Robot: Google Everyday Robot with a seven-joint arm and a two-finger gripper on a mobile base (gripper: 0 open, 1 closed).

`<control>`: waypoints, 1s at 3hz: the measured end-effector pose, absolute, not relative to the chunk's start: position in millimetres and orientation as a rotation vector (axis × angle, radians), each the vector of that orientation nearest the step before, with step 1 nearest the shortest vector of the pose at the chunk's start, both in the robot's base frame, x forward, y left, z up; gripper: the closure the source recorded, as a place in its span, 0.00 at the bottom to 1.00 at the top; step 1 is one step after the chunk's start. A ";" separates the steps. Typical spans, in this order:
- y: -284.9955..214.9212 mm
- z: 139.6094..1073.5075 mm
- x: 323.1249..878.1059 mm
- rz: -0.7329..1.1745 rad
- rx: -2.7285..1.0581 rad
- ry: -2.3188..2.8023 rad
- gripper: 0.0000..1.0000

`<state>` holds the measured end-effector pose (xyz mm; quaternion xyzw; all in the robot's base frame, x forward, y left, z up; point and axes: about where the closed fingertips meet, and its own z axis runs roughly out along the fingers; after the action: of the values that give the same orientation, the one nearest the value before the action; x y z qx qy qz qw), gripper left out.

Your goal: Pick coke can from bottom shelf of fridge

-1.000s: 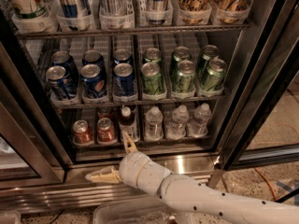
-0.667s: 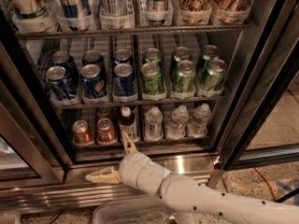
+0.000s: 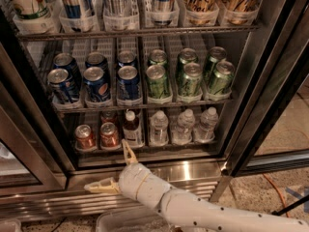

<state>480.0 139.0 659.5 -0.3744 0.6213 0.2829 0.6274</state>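
The fridge [image 3: 270, 81] stands open. On its bottom shelf [image 3: 159, 144], two red coke cans stand at the front left: one [image 3: 85, 136] at the far left and one [image 3: 109, 134] beside it, with a third [image 3: 108, 116] partly hidden behind. My gripper [image 3: 115, 168] is open and empty, just below and in front of the shelf's left part. One cream finger [image 3: 128, 152] points up toward the cans. The other finger [image 3: 102, 186] points left over the steel base panel.
A dark bottle [image 3: 130, 127] and three clear water bottles [image 3: 183, 126] share the bottom shelf. Blue cans [image 3: 96, 83] and green cans [image 3: 188, 76] fill the rack above. The open door frame [image 3: 280, 95] stands at right. A clear bin [image 3: 125, 221] sits on the floor below.
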 end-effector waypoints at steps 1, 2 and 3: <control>159.5 636.2 472.6 0.663 -0.804 1.379 0.00; 178.5 622.5 463.9 0.681 -0.765 1.375 0.00; 195.2 612.6 457.5 0.684 -0.763 1.400 0.00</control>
<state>457.5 195.2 612.6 -0.3356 0.6154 0.3006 0.6468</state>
